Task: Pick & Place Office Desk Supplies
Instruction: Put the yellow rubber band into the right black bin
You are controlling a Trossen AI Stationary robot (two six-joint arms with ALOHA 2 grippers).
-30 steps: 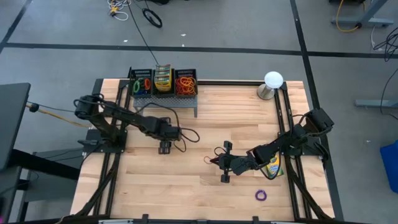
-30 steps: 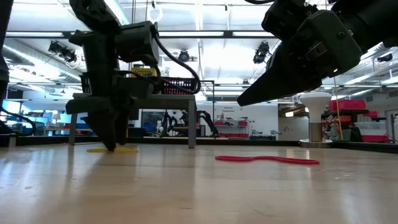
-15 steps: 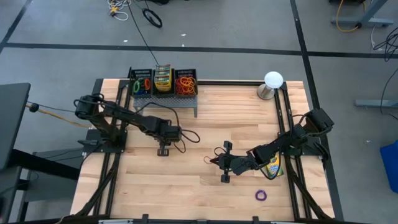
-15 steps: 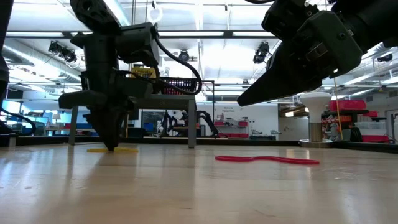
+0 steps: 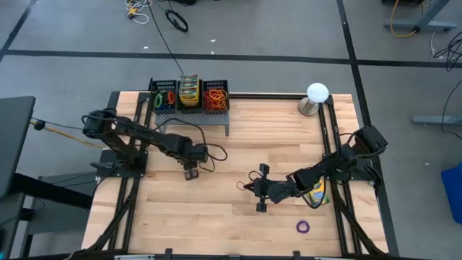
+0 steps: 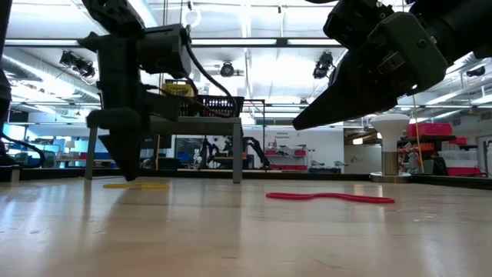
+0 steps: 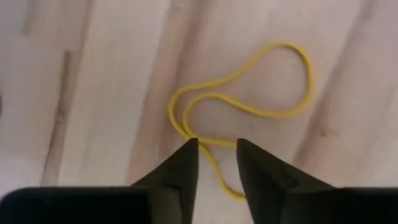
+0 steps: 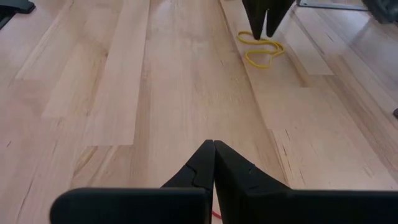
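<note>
Left gripper [image 7: 216, 163] had lifted off the tabletop [image 5: 238, 217] and sat part-open and empty – yellow rubber band [image 7: 242, 99] stayed flat on the wood, grasp likely missed; right gripper [image 8: 213, 163] was closed, idle.

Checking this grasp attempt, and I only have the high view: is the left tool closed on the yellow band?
Observer: No. In the left wrist view the left tool has its fingers apart, with one strand of the yellow band running between them.
Operator: Is the band lifted at all?
Observer: The low view shows it lying flat on the table, under the tool's tip.
Operator: And the right tool?
Observer: The right wrist view shows the right tool shut, with nothing between its fingers.
</note>
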